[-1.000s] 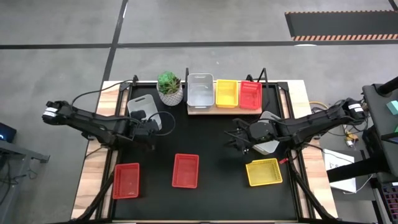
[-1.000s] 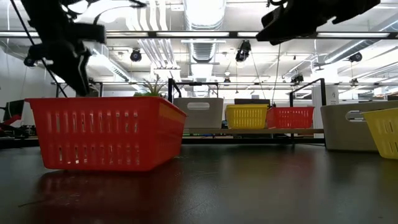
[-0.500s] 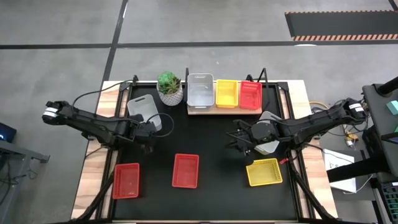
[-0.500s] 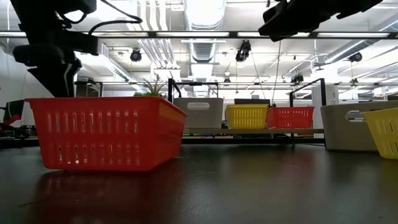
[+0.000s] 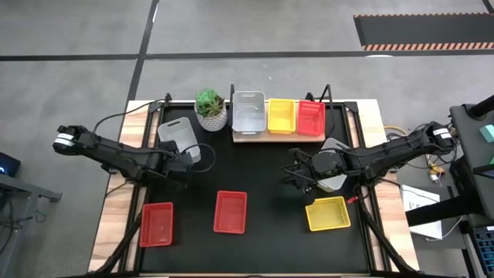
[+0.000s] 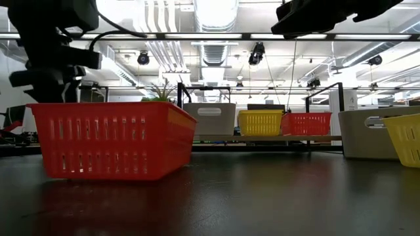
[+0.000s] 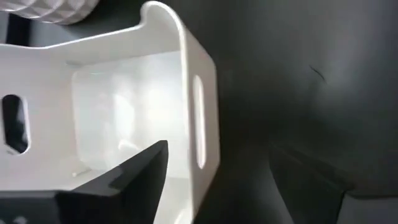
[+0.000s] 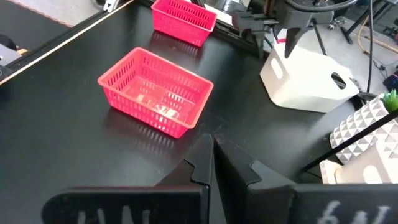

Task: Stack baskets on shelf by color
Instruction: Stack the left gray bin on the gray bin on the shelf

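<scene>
White bin (image 7: 124, 130) cut off at left wrist frame edge; potted plant (image 6: 159, 93) mostly hidden behind red basket (image 6: 111, 137).

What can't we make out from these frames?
- White basket on the right: high view, mostly under the right gripper.
- Left gripper: low view, fingertips behind the red basket.
- Yellow basket: low view, cut off by the picture's right edge.
- Whether the shelf baskets are stacks or singles: too small in every view.
</scene>
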`<state>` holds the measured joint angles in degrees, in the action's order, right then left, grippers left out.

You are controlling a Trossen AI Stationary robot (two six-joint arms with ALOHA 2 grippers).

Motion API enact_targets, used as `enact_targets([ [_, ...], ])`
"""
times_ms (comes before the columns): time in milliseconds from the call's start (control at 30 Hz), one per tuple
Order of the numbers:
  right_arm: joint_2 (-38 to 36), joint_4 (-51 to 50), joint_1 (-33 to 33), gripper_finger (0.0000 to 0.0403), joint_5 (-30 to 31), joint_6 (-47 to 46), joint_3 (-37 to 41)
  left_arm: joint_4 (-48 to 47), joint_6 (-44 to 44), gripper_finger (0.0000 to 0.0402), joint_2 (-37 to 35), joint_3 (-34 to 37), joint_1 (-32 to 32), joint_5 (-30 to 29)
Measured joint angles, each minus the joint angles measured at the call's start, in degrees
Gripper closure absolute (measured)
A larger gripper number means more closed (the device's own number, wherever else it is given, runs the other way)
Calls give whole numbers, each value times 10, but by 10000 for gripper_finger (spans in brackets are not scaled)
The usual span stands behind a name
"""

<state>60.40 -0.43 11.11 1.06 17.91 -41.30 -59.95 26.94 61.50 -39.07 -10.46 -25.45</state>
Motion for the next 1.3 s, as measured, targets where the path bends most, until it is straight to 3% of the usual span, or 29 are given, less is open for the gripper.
enact_targets([
  [333, 0, 14, 0, 394, 0, 31, 0, 50, 27, 224, 56, 19, 44, -14],
  [600, 0, 20, 0, 394, 0, 37, 0, 53, 26, 385, 113, 1, 48, -5],
  [833, 0, 16, 0, 394, 0, 24, 0, 7, 24, 400, 115, -62, 24, 5],
  [1133, 0, 6, 0, 394, 0, 8, 0, -165, 27, 401, 114, -294, -61, 48],
  [1300, 0, -2, 0, 394, 0, -3, 1, -126, 26, 401, 119, -404, -125, 33],
])
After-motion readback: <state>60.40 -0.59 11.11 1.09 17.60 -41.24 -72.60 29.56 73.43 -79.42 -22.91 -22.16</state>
